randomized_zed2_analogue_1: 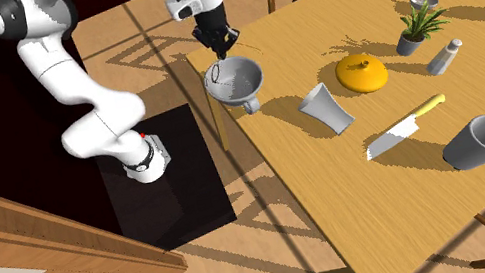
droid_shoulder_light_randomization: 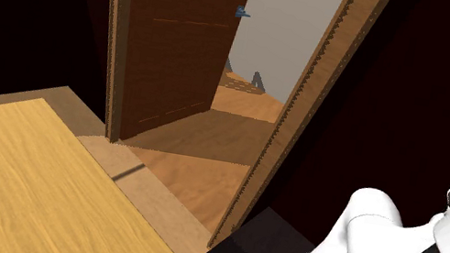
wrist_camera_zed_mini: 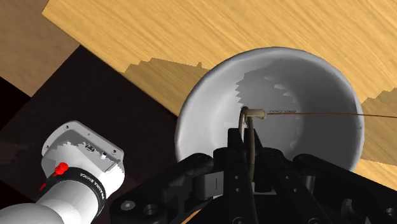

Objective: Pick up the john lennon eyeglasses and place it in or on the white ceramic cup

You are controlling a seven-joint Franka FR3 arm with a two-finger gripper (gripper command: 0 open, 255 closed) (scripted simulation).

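In the second exterior view, the white cup [randomized_zed2_analogue_1: 245, 87] stands upright at the table corner closest to the arm. My gripper [randomized_zed2_analogue_1: 219, 49] hangs just above its near rim, shut on the thin wire eyeglasses [randomized_zed2_analogue_1: 216, 72], which dangle over the cup's mouth. The wrist view has the black fingers closed together at my gripper [wrist_camera_zed_mini: 245, 151], clasping the eyeglasses [wrist_camera_zed_mini: 249, 125] by the frame. One thin temple arm sticks out sideways across the opening of the cup [wrist_camera_zed_mini: 318, 137] below.
On the wooden table [randomized_zed2_analogue_1: 361, 192] lie a tilted grey cup [randomized_zed2_analogue_1: 325, 108], a yellow lid [randomized_zed2_analogue_1: 362, 73], a knife [randomized_zed2_analogue_1: 405, 127], a tipped grey cup [randomized_zed2_analogue_1: 481, 141], a small plant [randomized_zed2_analogue_1: 414, 28] and a shaker [randomized_zed2_analogue_1: 444, 56]. The dark stand [randomized_zed2_analogue_1: 173, 188] sits beside the table. A wooden door [droid_shoulder_light_randomization: 177, 39] stands open.
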